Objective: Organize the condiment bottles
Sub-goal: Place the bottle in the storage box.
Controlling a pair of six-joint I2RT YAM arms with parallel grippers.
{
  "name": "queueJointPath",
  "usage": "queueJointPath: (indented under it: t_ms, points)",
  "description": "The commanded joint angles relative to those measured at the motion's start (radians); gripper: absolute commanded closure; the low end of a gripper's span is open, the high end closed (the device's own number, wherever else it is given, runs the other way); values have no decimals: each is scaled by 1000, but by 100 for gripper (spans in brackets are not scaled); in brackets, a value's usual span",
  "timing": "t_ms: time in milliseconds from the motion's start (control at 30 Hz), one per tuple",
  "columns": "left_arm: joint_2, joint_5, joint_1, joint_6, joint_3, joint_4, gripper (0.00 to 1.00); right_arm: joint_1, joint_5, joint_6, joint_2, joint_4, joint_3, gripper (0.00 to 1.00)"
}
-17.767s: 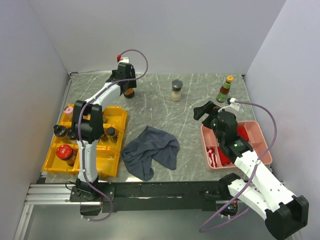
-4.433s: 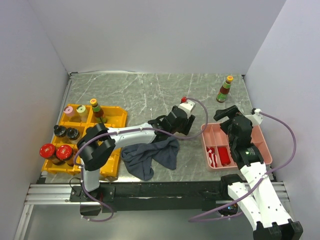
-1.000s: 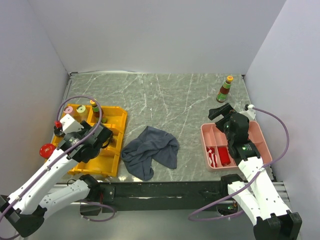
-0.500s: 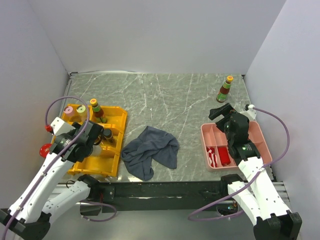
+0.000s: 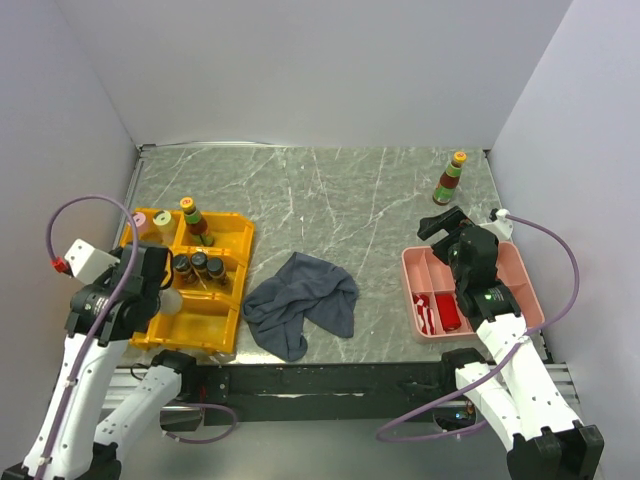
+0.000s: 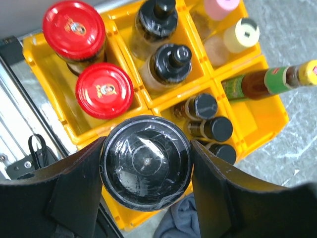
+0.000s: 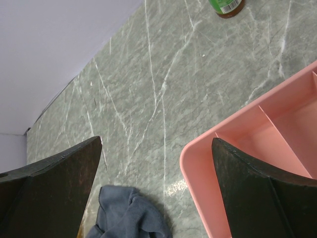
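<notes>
Marble table (image 5: 350, 200) | left jaws grip black-capped jar (image 6: 146, 161) (over tray (image 6: 262, 119)) | right jaws agape

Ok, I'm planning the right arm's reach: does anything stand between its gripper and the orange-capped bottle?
Nothing visible does. Only bare marble tabletop lies between the open right gripper and the orange-capped bottle; the pink tray sits off to the side, out of that line.
</notes>
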Motion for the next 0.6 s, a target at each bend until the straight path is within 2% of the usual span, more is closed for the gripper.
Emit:
queueJointPath:
  t_ms: [0,233,567]
  points:
    - [2,51,15,-21,-6,7,99,-6,22,-12,-4,28,-1,0]
    - [19,113,15,-125,-110,7,99,-6,25,-13,-8,30,-1,0]
    - [44,62,15,-311,-168,10,99,-7,25,-20,-10,22,3,0]
